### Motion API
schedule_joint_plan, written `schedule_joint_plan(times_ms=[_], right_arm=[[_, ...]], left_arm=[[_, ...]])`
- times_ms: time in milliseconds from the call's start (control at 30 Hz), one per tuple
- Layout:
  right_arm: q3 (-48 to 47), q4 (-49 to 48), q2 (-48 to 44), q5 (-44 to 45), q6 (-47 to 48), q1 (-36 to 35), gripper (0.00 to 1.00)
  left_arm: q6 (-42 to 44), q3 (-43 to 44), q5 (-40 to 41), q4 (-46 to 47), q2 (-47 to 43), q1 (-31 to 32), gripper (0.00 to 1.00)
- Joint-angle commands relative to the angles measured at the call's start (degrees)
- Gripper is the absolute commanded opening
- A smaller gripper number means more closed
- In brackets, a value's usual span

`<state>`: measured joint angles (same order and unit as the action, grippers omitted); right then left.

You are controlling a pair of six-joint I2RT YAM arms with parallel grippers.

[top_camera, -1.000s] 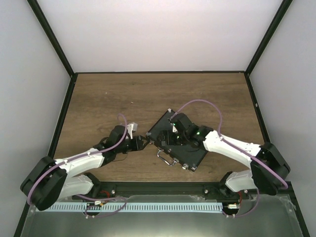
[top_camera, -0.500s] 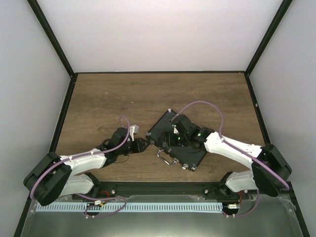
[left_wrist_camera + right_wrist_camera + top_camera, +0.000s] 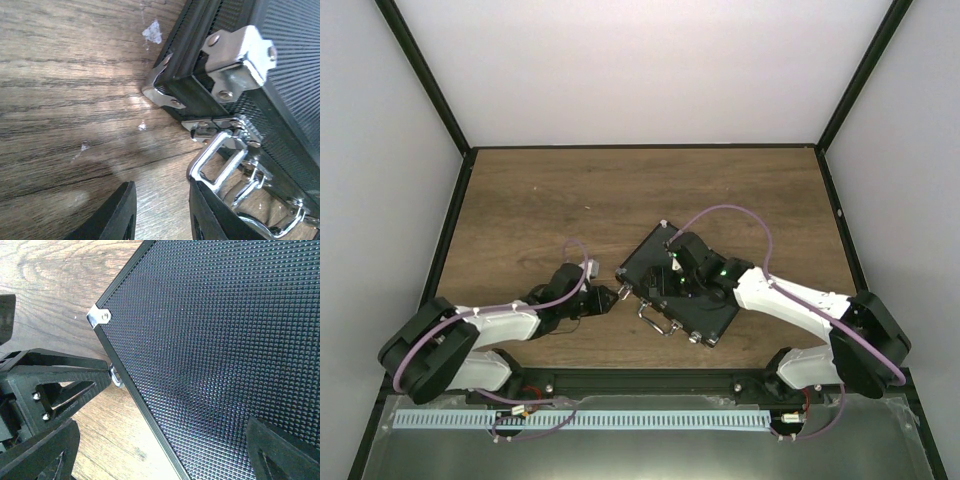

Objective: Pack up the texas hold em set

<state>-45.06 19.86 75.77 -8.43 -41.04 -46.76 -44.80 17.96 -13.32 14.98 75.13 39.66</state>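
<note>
The left jaws stood narrowly apart, nothing between the fingers [image 3: 125,215], low over the desk [image 3: 540,200] just left of the near-left corner of the case [image 3: 642,263]. The right jaws were spread wide above its lid, gripping nothing. The packing looked almost done, with fastening the case probably the step in hand. The next move would call for the left jaws to reach the latch [image 3: 235,55] squarely while the right arm steadied the lid. The case lay shut and turned diagonally, right of the desk's middle. It was black and dimpled, with silver corners and a wire handle [image 3: 216,159] on its near-left side.
</note>
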Motion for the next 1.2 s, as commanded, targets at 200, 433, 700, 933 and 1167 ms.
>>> schedule_joint_plan(times_ms=[200, 433, 700, 933, 1167], right_arm=[[0.22, -0.31, -0.70, 0.68, -0.44, -0.43, 0.93], [-2.20, 5.15, -3.03, 5.25, 1.79, -0.43, 0.94], [-5.03, 9.53, -5.29, 5.91, 6.10, -0.43, 0.93], [-10.53, 12.84, 2.11, 12.27, 12.44, -5.82, 0.81], [-17.31, 18.94, 13.89, 22.81, 16.17, -11.31, 0.65]], left_arm=[[-0.31, 1.10, 0.45, 3.82, 3.81, 0.52, 0.32], [-1.15, 0.37, 2.58, 2.38, 1.01, 0.73, 0.36], [-0.89, -0.90, 3.60, -0.73, -8.28, 0.82, 0.46], [-0.45, 1.20, 0.14, 0.89, -3.70, 0.78, 0.41], [-1.88, 1.75, -1.78, 4.67, 1.28, 0.92, 0.36]])
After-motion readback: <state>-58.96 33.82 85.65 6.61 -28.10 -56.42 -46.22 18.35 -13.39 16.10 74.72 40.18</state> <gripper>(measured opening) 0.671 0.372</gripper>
